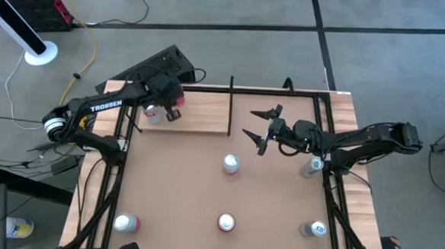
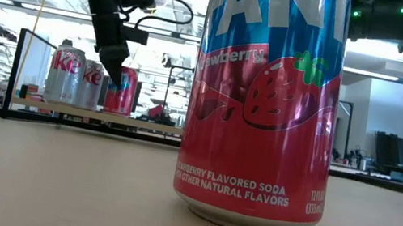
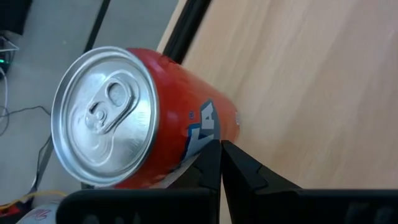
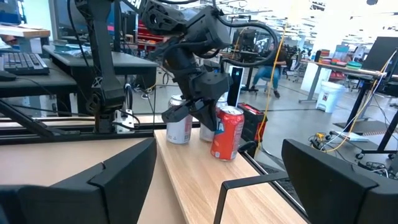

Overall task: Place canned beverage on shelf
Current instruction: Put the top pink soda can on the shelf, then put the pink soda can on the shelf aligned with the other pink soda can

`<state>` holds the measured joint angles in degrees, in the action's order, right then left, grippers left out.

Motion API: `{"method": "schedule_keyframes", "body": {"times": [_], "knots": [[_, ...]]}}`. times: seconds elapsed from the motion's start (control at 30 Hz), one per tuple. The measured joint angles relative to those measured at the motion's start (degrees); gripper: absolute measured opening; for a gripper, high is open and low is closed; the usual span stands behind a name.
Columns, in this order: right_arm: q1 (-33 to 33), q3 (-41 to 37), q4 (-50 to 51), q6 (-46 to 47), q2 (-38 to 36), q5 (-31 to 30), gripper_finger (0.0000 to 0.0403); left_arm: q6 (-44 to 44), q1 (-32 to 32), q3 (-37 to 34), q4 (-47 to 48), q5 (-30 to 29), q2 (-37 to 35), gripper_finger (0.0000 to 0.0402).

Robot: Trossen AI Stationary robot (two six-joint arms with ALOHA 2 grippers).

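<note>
High view: left pincer (image 1: 170, 112) over the far left end of the pale shelf (image 1: 200, 112), fingers pressed together, touching a red can (image 1: 176, 101) but not gripping it. Two silver cans (image 1: 153, 114) just beside it on the shelf. Right pincer (image 1: 259, 131) spread wide, holding nothing, near the shelf's right end above the brown desk (image 1: 173, 190). More cans standing on the desk: one in the middle (image 1: 230, 164), three along the near edge and one at the right side.

Low view: big strawberry Fanta can (image 2: 265, 99) up close on the desk. Far behind, left pincer (image 2: 118, 74) pointing down in front of the red can (image 2: 122, 90) on the shelf (image 2: 95, 114), beside two silver Diet Coke cans (image 2: 65, 72).

Left wrist view: clenched fingers (image 3: 214, 163) against the side of the red Fanta can (image 3: 143, 121), silver top facing the camera, pale shelf wood (image 3: 298, 81) behind.

Right wrist view: own wide-apart fingers (image 4: 112, 180) at the edges. Farther off, left pincer (image 4: 186, 112) against the red can (image 4: 226, 133), upright on the shelf (image 4: 199, 180).
</note>
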<state>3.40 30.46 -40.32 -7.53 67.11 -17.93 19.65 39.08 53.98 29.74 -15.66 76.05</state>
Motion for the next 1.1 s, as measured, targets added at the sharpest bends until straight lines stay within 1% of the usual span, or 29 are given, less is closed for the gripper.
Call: {"method": "schedule_keyframes", "body": {"times": [0.17, 0.33, 0.47, 0.57, 0.63, 0.7, 0.83, 0.97, 1.1], "knots": [[0.0, -0.02, 0.18, 0.0, 0.77, 0.04, 0.037, -0.02, 1.0, 0.0, -0.16, 0.09, 0.0, 0.0], [0.07, 0.0, -0.04, 0.0, 0.76, 0.07, 0.037, -0.51, 0.99, -0.01, -0.36, 3.94, 0.0, 0.0], [0.07, 0.0, -0.16, -0.02, 0.76, 0.09, 0.037, -1.62, -0.74, 0.04, -0.12, 5.92, -0.04, 0.0], [0.07, -0.02, -0.06, -0.09, 0.76, 0.09, 0.037, -3.59, -3.44, 2.03, 3.35, 6.44, -0.04, 0.0], [0.07, 0.0, -0.1, -0.12, 0.76, 0.09, 0.037, -5.4, -6.27, 4.15, 6.14, 7.27, -0.09, 0.0], [0.07, -0.02, -0.04, -0.42, 0.76, 0.09, 0.037, -7.42, -10.01, 6.03, 8.83, 9.58, -0.11, 0.0], [0.07, 0.0, -0.07, -0.48, 0.74, 0.09, 0.037, -10.65, -19.86, 8.39, 9.5, 16.94, -0.13, 0.0], [0.07, -0.01, -0.08, -0.47, 0.74, 0.09, 0.037, -12.47, -31.59, 8.55, 7.05, 24.7, -0.13, 0.0], [-0.01, -0.02, -0.06, -0.46, 0.74, 0.08, 0.037, -13.81, -42.42, 8.57, 2.16, 29.94, -0.13, 0.0]]}}
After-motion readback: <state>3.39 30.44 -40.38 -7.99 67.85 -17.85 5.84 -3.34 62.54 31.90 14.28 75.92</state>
